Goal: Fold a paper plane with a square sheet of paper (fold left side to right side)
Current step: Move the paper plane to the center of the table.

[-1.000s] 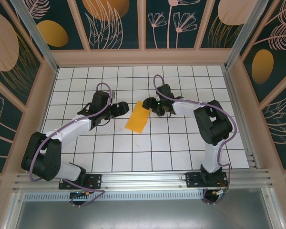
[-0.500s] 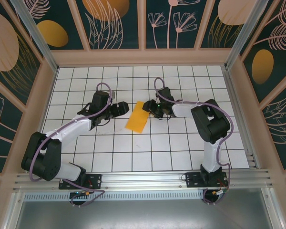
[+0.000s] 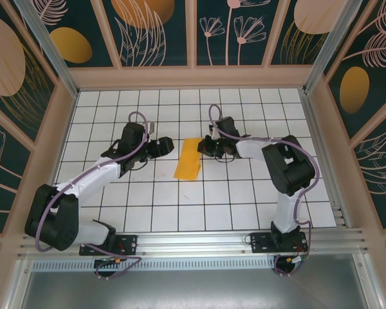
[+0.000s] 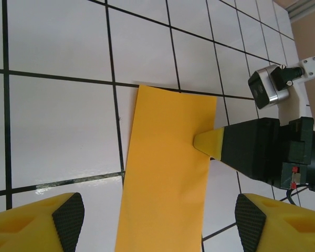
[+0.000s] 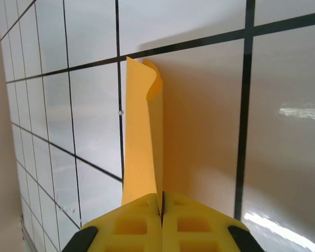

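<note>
The square sheet of paper (image 3: pixel 187 161) (image 4: pixel 168 168) (image 5: pixel 142 147) is seen folded to a narrow strip near the middle of the tabletop (image 3: pixel 244 193), well apart from every edge, with its long edges running from near to far. Bare tiles are left on all sides of it, the widest stretches lying to the left and right. The strip's right long edge is clamped near its far end by the right gripper (image 3: pixel 202 147) (image 4: pixel 207 143) (image 5: pixel 161 202), whose fingers are pressed together on it; in the right wrist view, an upper layer is seen curling up at the far corner. The left gripper (image 3: pixel 169 147) (image 4: pixel 157 218) is held spread wide just left of the strip, gripping nothing. Compared with a second ago, the strip is seen narrower and less slanted, and the right jaws, then apart, are now closed.
</note>
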You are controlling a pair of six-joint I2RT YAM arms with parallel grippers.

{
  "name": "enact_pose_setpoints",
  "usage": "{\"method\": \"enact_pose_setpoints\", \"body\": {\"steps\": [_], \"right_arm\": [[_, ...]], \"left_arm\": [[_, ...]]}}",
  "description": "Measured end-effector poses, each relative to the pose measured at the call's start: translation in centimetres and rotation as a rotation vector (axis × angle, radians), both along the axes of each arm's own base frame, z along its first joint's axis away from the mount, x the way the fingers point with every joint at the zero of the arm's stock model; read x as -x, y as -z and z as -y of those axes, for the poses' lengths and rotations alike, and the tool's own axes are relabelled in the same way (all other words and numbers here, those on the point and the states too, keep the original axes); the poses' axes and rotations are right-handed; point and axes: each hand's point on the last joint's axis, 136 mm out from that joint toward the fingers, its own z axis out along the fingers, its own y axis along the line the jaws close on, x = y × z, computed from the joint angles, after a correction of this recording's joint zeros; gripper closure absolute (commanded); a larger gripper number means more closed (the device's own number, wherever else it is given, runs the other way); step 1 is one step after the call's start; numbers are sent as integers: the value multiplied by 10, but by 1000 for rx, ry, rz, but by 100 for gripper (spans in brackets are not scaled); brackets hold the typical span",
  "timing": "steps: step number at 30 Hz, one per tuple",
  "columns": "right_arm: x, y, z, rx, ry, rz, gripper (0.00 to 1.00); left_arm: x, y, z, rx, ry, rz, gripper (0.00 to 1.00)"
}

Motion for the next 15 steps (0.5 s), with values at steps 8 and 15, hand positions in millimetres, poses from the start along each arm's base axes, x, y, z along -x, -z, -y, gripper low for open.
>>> {"method": "enact_pose_setpoints", "body": {"steps": [8,15], "right_arm": [[9,6,36,26,-41,-22,77],[7,17,59,151,-21,-21,47]], "left_arm": [[10,0,6,24,55,-11,24],[23,14,8,41,85,-60,23]]}}
